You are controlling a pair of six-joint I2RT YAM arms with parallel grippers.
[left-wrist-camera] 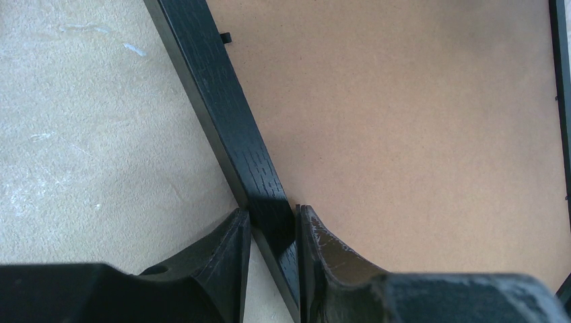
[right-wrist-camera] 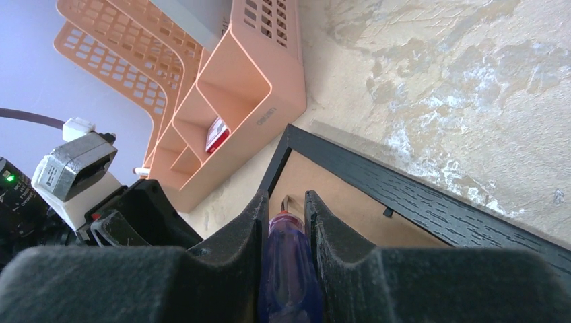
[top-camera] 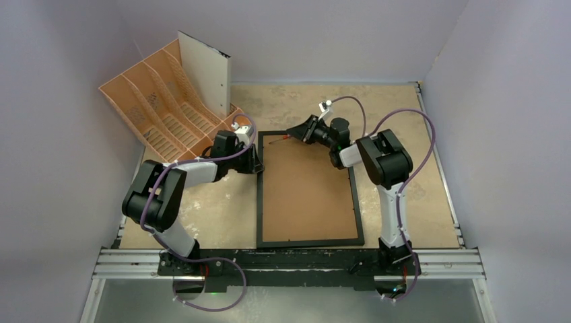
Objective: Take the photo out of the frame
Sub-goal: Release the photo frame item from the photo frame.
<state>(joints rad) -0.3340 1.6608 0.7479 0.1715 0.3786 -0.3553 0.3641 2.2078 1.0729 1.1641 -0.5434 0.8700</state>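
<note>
Frame: the frame (top-camera: 260, 195) lies face down on the counter (top-camera: 404, 195) between the two arms, with its brown backing (top-camera: 306, 192) facing up.
Left fingers: the left fingers (left-wrist-camera: 222, 262) are clamped on the frame's left rail near the far corner, one outside the rail and one on the backing side.
Reason for that hold: probably to pin the frame so it cannot slide or turn while the other arm works.
Right fingers: the right fingers (right-wrist-camera: 232, 252) are shut tight on a tool (right-wrist-camera: 288, 269) with a blue-purple handle and a red collar.
Tool aim: the shaft points at the backing's far-left corner, close to the far rail.
Likely purpose: to push back or lever a tab (right-wrist-camera: 387, 212), a small black one jutting from the far rail over the backing.
Photo: not in sight. I judge it lies inside the frame under the backing, which is not yet lifted.
Progress: early, since the backing has to come out first.
Hard to tell: whether the tool's tip touches the board, a tab or neither, because the fingers cover most of it.
Too small: any other tabs, in the top view.
Hidden: the frame's front.
Organiser: the orange organiser (top-camera: 155, 108) stands at far left, beside the left arm, holding a white sheet (top-camera: 205, 74). A red-and-white item (right-wrist-camera: 217, 134) in one slot is mostly hidden.
</note>
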